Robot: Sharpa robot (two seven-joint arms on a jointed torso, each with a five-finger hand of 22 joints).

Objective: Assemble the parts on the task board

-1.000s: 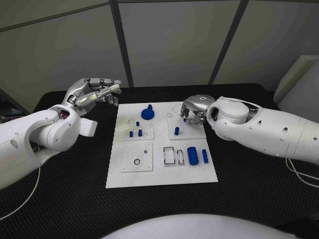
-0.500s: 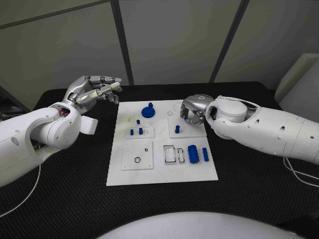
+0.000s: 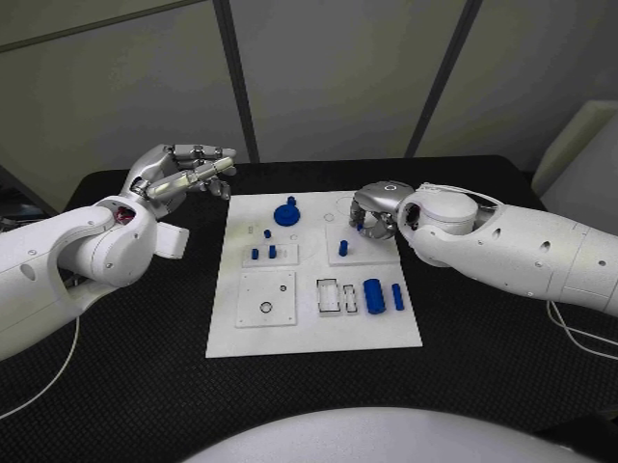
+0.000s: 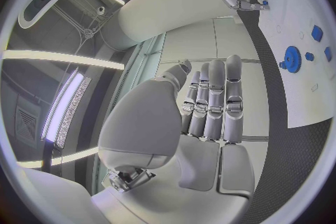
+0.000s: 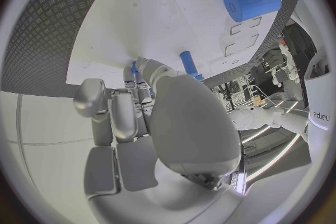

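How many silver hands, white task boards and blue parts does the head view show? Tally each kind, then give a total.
Silver hands, left hand and right hand: 2
White task board: 1
Blue parts: 7
Total: 10

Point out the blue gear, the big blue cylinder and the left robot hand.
blue gear (image 3: 288, 214), head view, middle of its disc
big blue cylinder (image 3: 374, 296), head view, mid-length
left robot hand (image 3: 181, 172), head view, middle of hand

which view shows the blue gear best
The left wrist view: the blue gear sits whole and unobstructed at the far end of the task board. The head view also catches it, but smaller. In the right wrist view I cannot make it out.
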